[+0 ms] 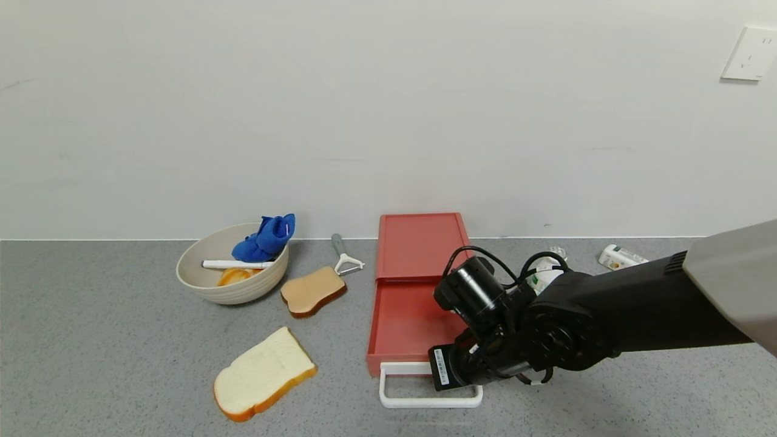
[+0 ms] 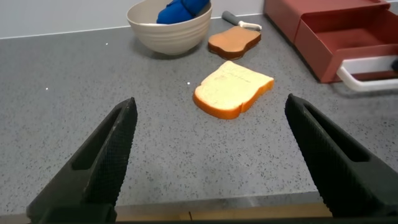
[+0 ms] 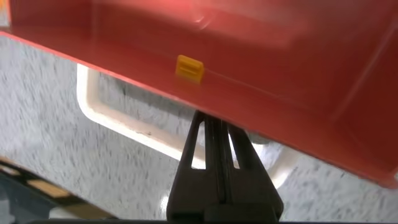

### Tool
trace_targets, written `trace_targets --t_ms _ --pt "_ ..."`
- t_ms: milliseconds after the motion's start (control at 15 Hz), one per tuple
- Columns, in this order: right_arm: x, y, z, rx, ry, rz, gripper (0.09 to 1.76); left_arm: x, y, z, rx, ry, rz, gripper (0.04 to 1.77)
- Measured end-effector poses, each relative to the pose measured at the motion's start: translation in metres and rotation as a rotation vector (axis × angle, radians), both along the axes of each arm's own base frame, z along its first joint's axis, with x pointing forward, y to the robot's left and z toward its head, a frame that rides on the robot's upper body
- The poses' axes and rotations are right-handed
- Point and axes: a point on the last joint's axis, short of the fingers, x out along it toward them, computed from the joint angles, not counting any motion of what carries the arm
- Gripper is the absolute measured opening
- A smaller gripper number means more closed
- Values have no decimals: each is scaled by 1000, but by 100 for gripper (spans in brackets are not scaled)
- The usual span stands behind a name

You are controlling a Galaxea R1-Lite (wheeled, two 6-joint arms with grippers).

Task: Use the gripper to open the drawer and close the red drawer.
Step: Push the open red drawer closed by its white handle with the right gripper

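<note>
Grey speckled countertop [image 1: 91,340] met a white wall. At ten o'clock, a beige bowl [image 1: 230,273] held a blue cloth [image 1: 265,238]. The red drawer [image 1: 403,321] sat pulled out at centre, nothing visible inside. The right gripper [image 1: 458,373] hovered at its white handle [image 1: 425,397], fingers [image 3: 214,162] pressed together, grasping nothing. Only the left wrist view showed the left gripper [image 2: 217,162], spread wide above the counter.
</note>
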Motion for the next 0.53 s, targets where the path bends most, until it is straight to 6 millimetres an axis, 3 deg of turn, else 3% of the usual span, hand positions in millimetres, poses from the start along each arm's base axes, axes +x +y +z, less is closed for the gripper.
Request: trace_targets --t_ms 533 --pt "29 -1 2 12 -57 -30 12 0 0 0 0 0 -2 172"
